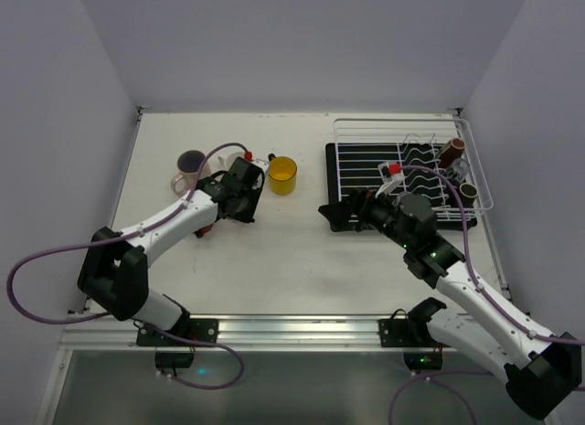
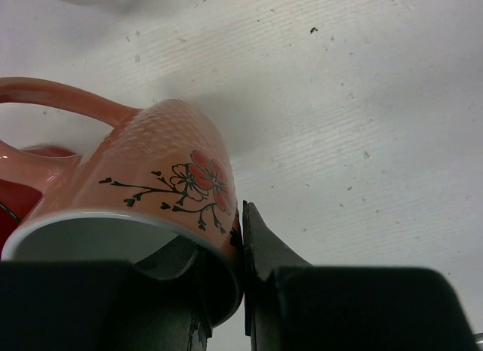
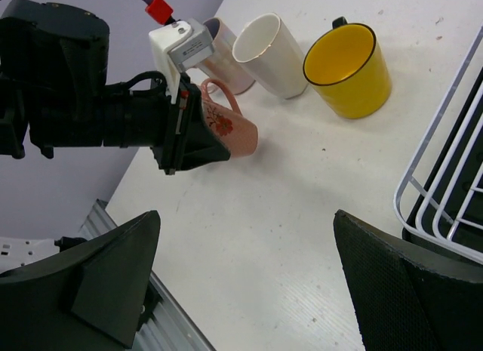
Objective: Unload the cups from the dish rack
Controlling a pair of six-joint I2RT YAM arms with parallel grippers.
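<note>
Left tool (image 3: 202,136) grips a pink flowered mug (image 2: 166,170) by its rim, tilted low over the worktop (image 2: 362,102) near the yellow cup (image 1: 282,175), due for setting down and release; right tool (image 3: 247,223) gapes beside the dish rack (image 1: 352,123).

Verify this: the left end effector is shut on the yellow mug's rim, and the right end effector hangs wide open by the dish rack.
Wrong mug. The left end effector is shut on the pink flowered mug's rim, as the left wrist view shows; the yellow mug stands untouched. The right end effector hangs wide open by the dish rack.
</note>
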